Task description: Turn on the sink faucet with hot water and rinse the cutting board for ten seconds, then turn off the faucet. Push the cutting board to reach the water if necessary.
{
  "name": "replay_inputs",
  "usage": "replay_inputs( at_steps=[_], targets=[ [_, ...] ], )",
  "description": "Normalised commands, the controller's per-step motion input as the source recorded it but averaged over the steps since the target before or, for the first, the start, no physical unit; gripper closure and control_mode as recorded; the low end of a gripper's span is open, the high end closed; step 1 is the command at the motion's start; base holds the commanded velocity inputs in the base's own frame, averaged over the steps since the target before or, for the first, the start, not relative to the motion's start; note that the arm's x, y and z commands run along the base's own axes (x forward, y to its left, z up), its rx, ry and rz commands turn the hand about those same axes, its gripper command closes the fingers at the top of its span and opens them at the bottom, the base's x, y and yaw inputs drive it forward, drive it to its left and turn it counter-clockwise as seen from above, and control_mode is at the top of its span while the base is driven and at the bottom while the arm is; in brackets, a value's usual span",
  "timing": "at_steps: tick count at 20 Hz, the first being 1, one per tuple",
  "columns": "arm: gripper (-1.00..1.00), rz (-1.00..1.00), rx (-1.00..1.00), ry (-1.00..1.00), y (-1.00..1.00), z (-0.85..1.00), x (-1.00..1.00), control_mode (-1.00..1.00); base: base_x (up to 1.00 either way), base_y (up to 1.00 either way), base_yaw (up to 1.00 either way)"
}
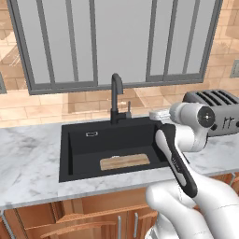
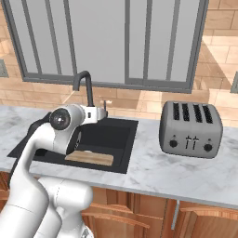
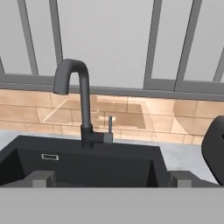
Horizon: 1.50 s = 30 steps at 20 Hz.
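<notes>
The sink faucet (image 1: pixel 115 98) and the sink (image 1: pixel 77 154) were matte black. The cutting board (image 1: pixel 124 162) was light tan wood. The surface (image 1: pixel 28 163) was white marble with grey veins. At 3 o'clock, the toaster (image 2: pixel 190 129) was grey.

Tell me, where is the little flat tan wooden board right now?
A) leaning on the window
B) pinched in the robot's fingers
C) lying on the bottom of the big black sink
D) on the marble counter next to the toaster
C: the small flat light-tan wooden cutting board lies flat on the floor of the matte-black rectangular sink, toward its front.
</notes>
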Motion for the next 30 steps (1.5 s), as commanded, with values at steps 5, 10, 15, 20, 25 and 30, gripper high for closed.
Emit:
replay_inputs(
  at_steps=[5,10,15,20,25,30],
  targets=[
    [-1.0,0.0,0.0,0.0,0.0,-0.01,0.05,-1.0,0.0,0.0,0.0],
    [-1.0,0.0,0.0,-0.01,0.0,-0.03,0.17,-1.0,0.0,0.0,0.0],
    [-1.0,0.0,0.0,0.0,0.0,-0.1,0.17,-1.0,0.0,0.0,0.0],
    [-1.0,0.0,0.0,0.0,0.0,-0.12,0.17,-1.0,0.0,0.0,0.0],
    [-1.0,0.0,0.0,0.0,0.0,-0.17,0.16,-1.0,0.0,0.0,0.0],
    [-1.0,0.0,0.0,-0.02,0.0,-0.23,0.13,-1.0,0.0,0.0,0.0]
  ],
)
